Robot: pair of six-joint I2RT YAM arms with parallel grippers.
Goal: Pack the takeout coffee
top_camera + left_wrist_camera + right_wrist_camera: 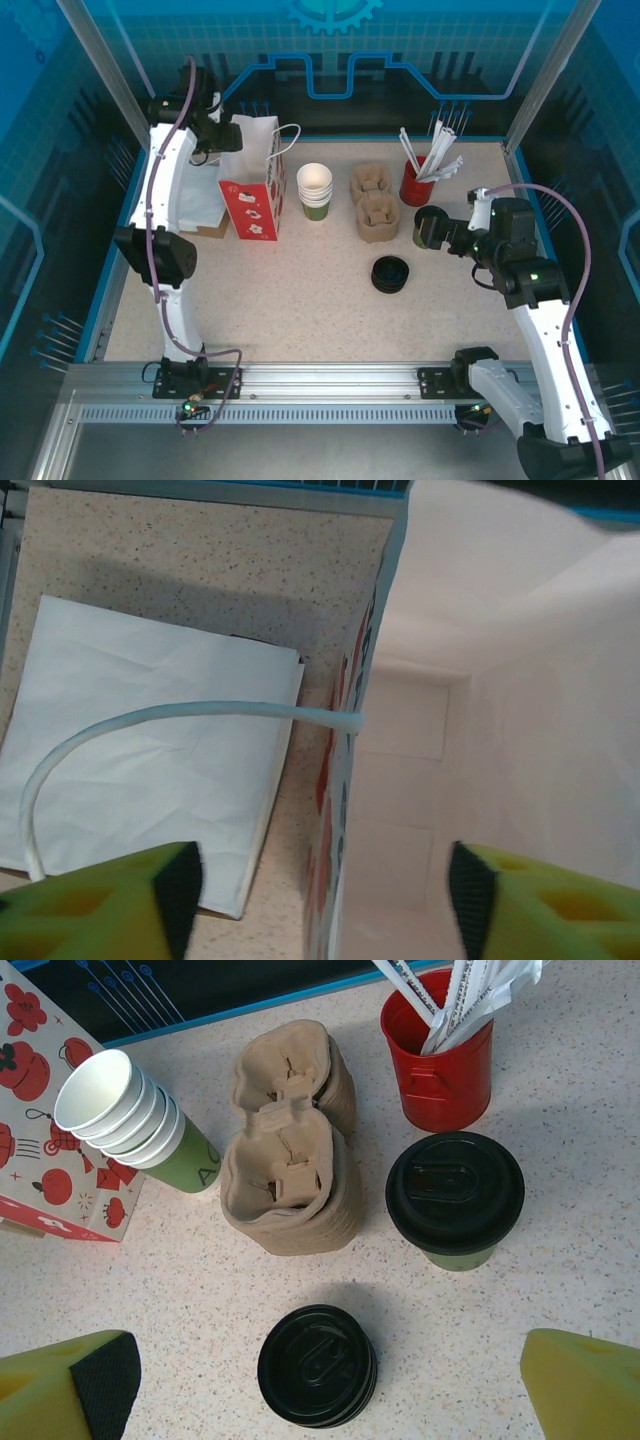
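Plainly, packing has barely begun. The takeout coffee (pixel 455 1195), a small green paper cup under a round black plastic lid, stands upright on the speckled bench (pixel 300 290) just on the near side of the red metal pail of wrapped stirrers (pixel 437 1060), not in any bag. From that pail toward the left arm come the brown moulded-pulp cup carriers (pixel 290 1160), then the stack of lidless cream-and-green cups (pixel 130 1120), then, well apart from the pail, the upright white paper bag with red print (pixel 255 175), whose mouth stands open. The loose stack of black lids (pixel 318 1365) lies nearer the arms than the pail.

What remains, as I judge it, is the whole job: grasp the cup, carry it across and lower it into the bag.

The right pincer (pixel 325 1385) is spread wide and holds nothing, with the coffee ahead of its fingertips, not between them. The left pincer (pixel 325 885) is also wide and empty, straddling the bag's near wall; contact cannot be told.
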